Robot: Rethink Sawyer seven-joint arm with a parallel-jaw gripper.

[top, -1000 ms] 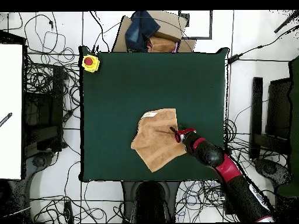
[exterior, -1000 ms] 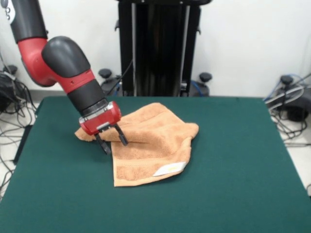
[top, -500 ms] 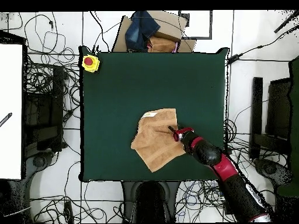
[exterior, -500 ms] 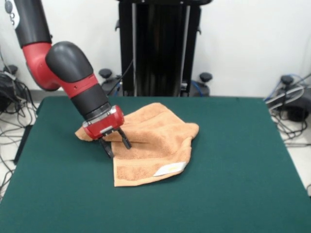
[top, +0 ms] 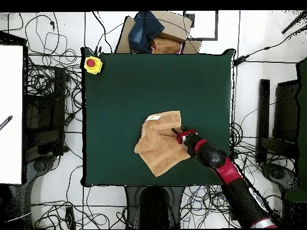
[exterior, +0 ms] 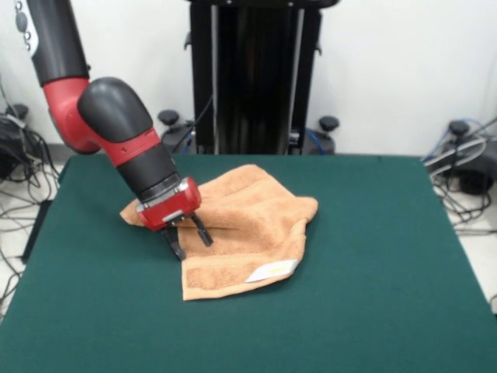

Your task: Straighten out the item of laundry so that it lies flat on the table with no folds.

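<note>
Lying on the dark green tabletop (exterior: 373,272), the peach-orange towel (exterior: 248,225) was folded over itself — an upper layer doubled across the lower one, its small white label (exterior: 272,270) at the corner nearest the camera in the front view. The red and black arm (exterior: 124,140) slanted down to the towel's edge, and the gripper (exterior: 189,239) stood with its jaws parted, tips at the cloth beside the fold. A yellow box with a red button (top: 92,64) sat at a tabletop corner, well apart from the towel.
</note>
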